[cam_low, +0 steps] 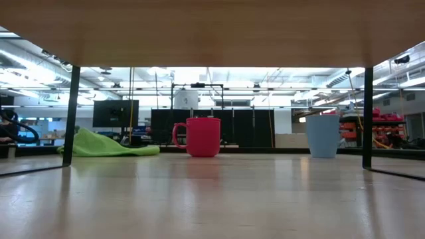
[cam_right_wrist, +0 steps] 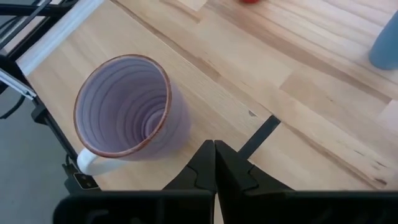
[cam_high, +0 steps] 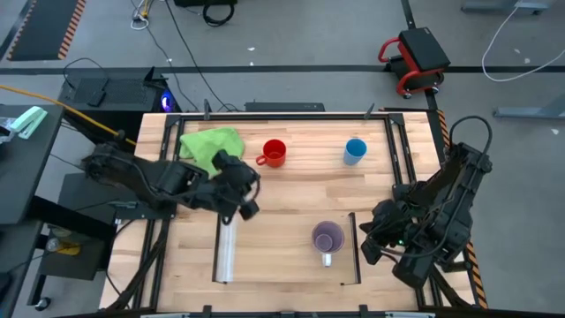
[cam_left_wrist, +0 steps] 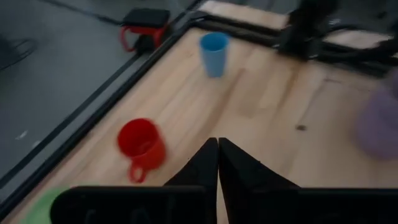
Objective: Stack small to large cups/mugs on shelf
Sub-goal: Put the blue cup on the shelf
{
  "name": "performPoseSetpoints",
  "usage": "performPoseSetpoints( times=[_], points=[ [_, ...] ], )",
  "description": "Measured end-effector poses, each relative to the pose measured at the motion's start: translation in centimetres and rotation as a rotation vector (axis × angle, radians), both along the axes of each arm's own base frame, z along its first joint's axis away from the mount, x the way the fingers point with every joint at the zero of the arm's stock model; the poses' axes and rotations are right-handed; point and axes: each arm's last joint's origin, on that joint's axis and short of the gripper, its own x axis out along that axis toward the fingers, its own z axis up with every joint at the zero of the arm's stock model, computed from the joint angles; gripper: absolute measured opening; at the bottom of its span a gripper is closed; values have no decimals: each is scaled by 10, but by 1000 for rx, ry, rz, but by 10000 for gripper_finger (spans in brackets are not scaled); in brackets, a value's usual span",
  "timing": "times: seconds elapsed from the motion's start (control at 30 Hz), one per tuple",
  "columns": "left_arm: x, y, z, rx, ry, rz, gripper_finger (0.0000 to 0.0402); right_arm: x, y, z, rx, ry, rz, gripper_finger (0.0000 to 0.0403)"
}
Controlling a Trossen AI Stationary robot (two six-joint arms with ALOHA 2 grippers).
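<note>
I am watching my left gripper point(cam_high: 250, 209) hovering over the table point(cam_high: 291, 190), fingers pressed together and holding nothing. The red mug point(cam_high: 274, 153) is sitting toward one o'clock of it, near but apart, with the green cloth point(cam_high: 212, 145) toward eleven o'clock. The blue cup point(cam_high: 355, 151) is standing well off toward two o'clock.

My right gripper point(cam_high: 378, 231) is waiting at the shelf's point(cam_high: 282, 252) dark-bar end, fingers also pressed together and empty. The purple mug point(cam_high: 327, 238) is standing upright on the shelf, just beside that gripper toward nine o'clock, its whitish handle pointing to six o'clock.

In the low view I am seeing only the red mug point(cam_low: 202, 137), the blue cup point(cam_low: 323, 135) and the cloth point(cam_low: 106, 144); the purple mug and both grippers are out of sight there. In the left wrist view the purple mug point(cam_left_wrist: 379, 121) is a blurred patch cut by the frame edge.
</note>
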Motion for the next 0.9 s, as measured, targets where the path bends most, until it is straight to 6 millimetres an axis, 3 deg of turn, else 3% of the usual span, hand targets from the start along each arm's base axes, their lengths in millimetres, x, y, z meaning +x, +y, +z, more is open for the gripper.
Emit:
performPoseSetpoints(
  times=[0.4,0.9],
  points=[
    [-34,41,6,-29,95,198,22,-12,-21,20,31,-41,32,11],
    [-51,82,6,-66,171,397,28,-32,-82,55,76,-131,18,11]
  ],
)
